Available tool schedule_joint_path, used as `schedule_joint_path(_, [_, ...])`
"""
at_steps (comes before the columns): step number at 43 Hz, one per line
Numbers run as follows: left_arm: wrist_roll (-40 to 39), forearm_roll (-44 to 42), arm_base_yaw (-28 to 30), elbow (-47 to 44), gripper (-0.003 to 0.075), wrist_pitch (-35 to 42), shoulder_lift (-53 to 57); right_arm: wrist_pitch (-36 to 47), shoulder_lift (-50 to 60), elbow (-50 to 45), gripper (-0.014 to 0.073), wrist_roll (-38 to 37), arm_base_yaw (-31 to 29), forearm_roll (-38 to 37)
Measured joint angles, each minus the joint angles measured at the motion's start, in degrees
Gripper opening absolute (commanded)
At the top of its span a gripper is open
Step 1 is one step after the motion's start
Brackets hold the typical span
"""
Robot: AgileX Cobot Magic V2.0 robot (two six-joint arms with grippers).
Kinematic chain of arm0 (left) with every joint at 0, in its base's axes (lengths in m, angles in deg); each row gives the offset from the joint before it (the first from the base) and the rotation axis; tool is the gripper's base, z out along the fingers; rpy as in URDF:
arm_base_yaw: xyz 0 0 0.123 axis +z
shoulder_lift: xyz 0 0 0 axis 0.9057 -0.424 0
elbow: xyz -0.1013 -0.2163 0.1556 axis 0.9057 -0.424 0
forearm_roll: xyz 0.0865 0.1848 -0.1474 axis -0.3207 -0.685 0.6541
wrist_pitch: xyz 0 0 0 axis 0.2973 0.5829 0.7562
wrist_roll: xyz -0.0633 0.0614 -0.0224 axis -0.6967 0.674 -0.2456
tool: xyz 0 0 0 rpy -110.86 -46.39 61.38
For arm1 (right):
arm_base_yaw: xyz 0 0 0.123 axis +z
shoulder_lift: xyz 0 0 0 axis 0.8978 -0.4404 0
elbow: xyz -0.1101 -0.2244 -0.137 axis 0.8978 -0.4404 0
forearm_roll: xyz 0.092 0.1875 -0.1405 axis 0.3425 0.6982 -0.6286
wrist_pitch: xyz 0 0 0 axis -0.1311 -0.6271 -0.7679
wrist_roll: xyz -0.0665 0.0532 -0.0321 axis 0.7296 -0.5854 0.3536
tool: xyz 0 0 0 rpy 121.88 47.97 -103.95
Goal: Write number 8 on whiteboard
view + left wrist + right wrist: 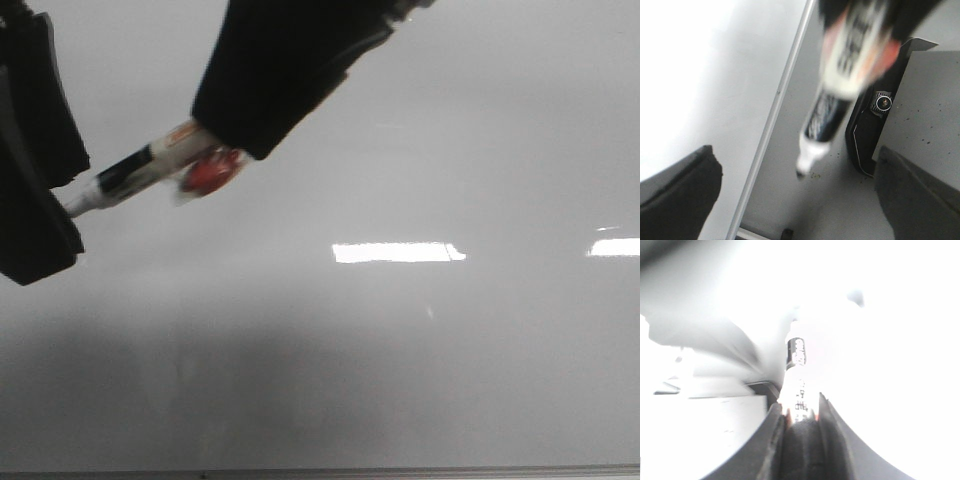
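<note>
The whiteboard (pixel 450 380) fills the front view, glossy and pale grey; no number 8 shows on it. My right gripper (pixel 235 145) reaches in from above, shut on a black-and-white marker (pixel 130 175), uncapped, with its white tip pointing left. That tip sits in the gap between the fingers of my left gripper (pixel 72 205), which stands open at the left edge. In the left wrist view the blurred marker (pixel 835 100) hangs between the open left gripper's (pixel 800 200) fingers without touching them. The right wrist view is washed out; the right gripper (pixel 800 412) clamps the marker (pixel 796 355).
A blurred red patch (pixel 210 172) lies beside the marker barrel. Bright light reflections (pixel 398 252) cross the board. The board's metal edge (pixel 780 100) borders a grey speckled table (pixel 925 125), where a black stand (pixel 865 140) rests.
</note>
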Motion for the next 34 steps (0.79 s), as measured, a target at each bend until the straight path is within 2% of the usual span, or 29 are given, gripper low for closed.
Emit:
schedule_joint_path(4, [-0.9,0.6,0.0,0.0,0.0627,0.1,0.4,-0.1,3.1,-2.9,-0.0059,0.1,-2.7,0.0])
schedule_joint_path(7, [-1.0,1.8,0.0,-0.7,0.0568,1.2,1.9,0.1,5.4,-5.8,-0.0059,0.1,-4.8,0.0])
schedule_joint_path(9, [-1.1,2.6,0.0,-2.1,0.0504,2.9,3.4,0.9,6.9,-8.1,-0.0059,0.1,-6.1,0.0])
schedule_joint_path(13, [-2.2,4.1,0.0,-7.0,0.0324,8.6,8.2,4.4,9.8,-13.1,-0.0059,0.1,-8.5,0.6])
schedule_joint_path(21, [-8.6,4.6,0.0,-20.7,-0.001,19.5,21.7,12.5,11.8,-18.0,-0.0059,0.1,-10.0,6.7])
schedule_joint_path(27, [-15.1,4.7,0.0,-30.4,-0.0021,24.3,35.3,18.9,11.3,-18.2,-0.0059,0.1,-10.0,11.7])
schedule_joint_path(34, [-18.7,5.0,0.0,-35.8,-0.0021,26.9,49.8,24.7,7.5,-16.1,-0.0059,0.1,-10.1,14.1])
